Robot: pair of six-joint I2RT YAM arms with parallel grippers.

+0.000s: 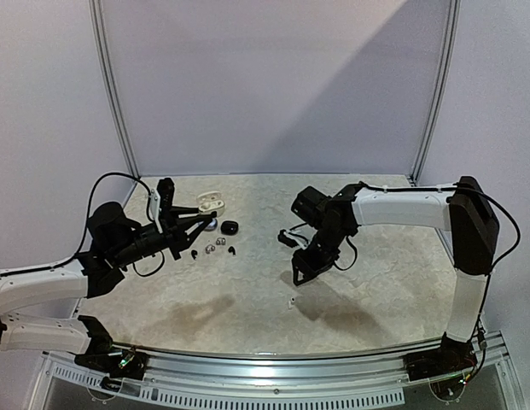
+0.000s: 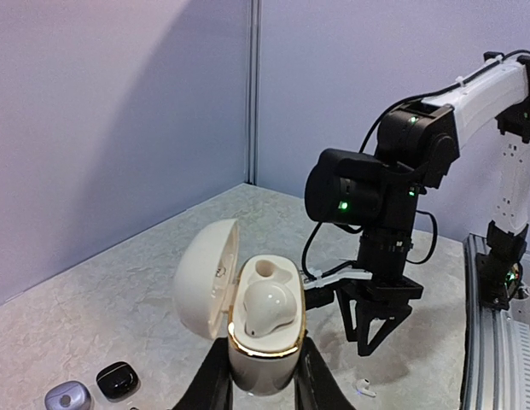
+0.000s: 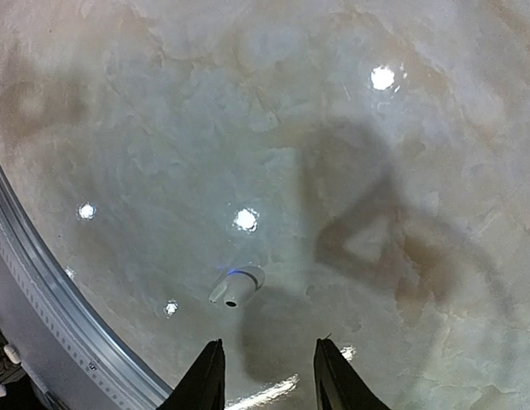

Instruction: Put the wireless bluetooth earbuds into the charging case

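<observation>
My left gripper (image 2: 265,380) is shut on the base of a cream charging case (image 2: 263,342) with a gold rim, held upright with its lid open to the left. One white earbud (image 2: 269,307) sits in it, and the socket behind it is empty. From above, the case (image 1: 211,204) shows just over the left gripper (image 1: 202,220). A loose white earbud (image 3: 237,286) with a blue light lies on the table (image 1: 292,301) (image 2: 364,387). My right gripper (image 3: 267,343) hangs open and empty just above and beside it (image 1: 299,275) (image 2: 371,342).
A lavender case (image 1: 212,225) (image 2: 66,395) and a black case (image 1: 230,227) (image 2: 118,379) lie by the left gripper. Several small dark and greyish earbuds (image 1: 215,248) are scattered in front of them. A metal rail (image 3: 43,290) runs along the near table edge.
</observation>
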